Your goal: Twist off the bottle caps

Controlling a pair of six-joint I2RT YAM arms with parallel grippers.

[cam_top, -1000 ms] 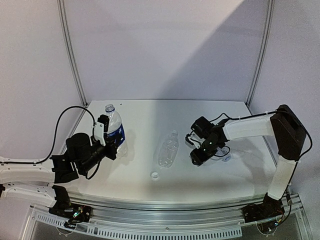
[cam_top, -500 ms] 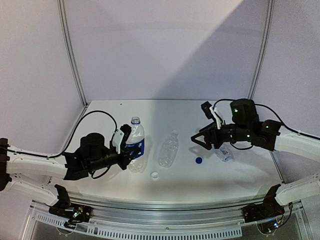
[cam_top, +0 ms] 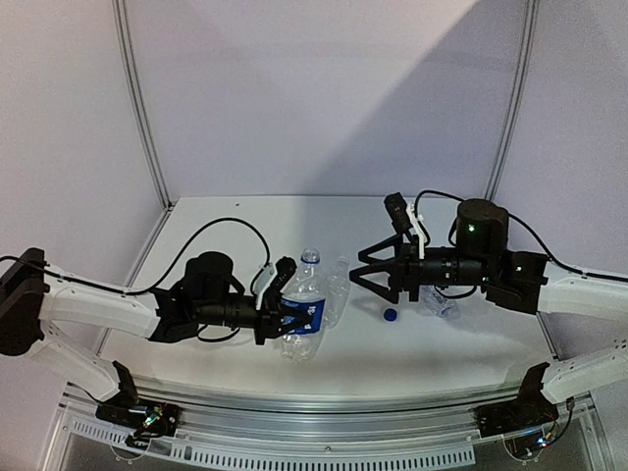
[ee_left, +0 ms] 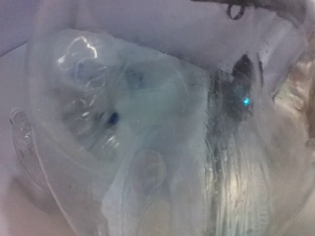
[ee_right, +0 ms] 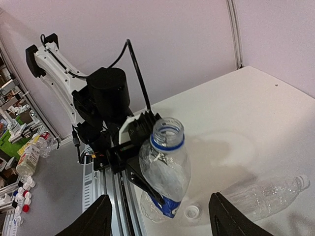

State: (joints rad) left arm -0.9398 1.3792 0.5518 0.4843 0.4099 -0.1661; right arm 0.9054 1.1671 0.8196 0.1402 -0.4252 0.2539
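Observation:
The blue-label bottle (cam_top: 306,312) stands upright left of centre with an open neck ringed in blue (ee_right: 167,133). My left gripper (cam_top: 287,306) is shut on its body; the bottle's clear wall (ee_left: 147,147) fills the left wrist view and hides the fingers. My right gripper (cam_top: 365,278) is open and empty, just right of the bottle's neck and facing it (ee_right: 160,206). The blue cap (cam_top: 390,315) lies on the table under the right gripper. A white cap (ee_right: 192,212) lies by the bottle's base. A plain bottle (cam_top: 338,285) lies behind it.
Another plain bottle (cam_top: 440,304) lies on the table under the right arm. The lying plain bottle also shows in the right wrist view (ee_right: 268,192). The table's front rail (cam_top: 314,407) runs along the near edge. White walls with metal posts (cam_top: 142,108) enclose the back.
My left arm has carried the blue-label bottle rightward to the table's middle. My right gripper rose from the table and moved left towards it; the blue cap now lies on the table.

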